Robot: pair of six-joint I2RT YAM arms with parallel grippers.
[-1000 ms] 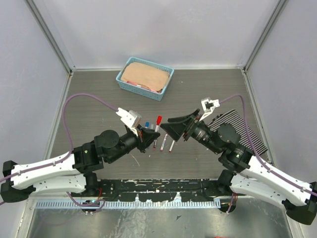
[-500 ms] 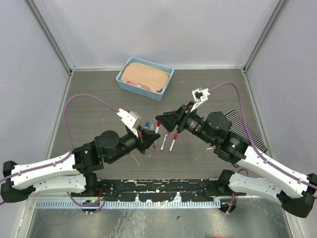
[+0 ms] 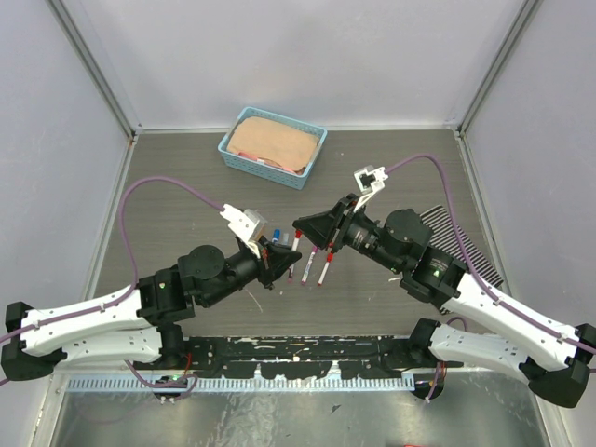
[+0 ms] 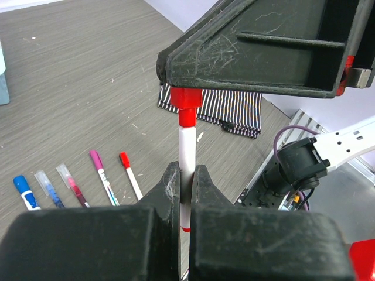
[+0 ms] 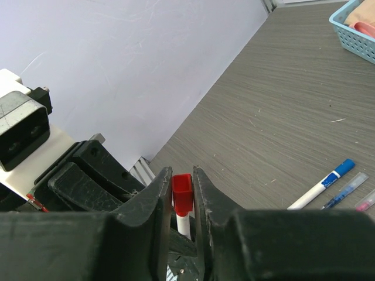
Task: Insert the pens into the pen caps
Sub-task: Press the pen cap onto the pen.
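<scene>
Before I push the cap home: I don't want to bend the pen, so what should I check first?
1. Left fingers clamped on the pen: ok.
2. Right fingers against both sides of the red cap: ok.
3. Cap in line with the barrel: ok.
4. Cap fully seated: cannot tell; a red neck shows below it.
5. Spare pens lying on the table, apart from the held one: ok.
</scene>
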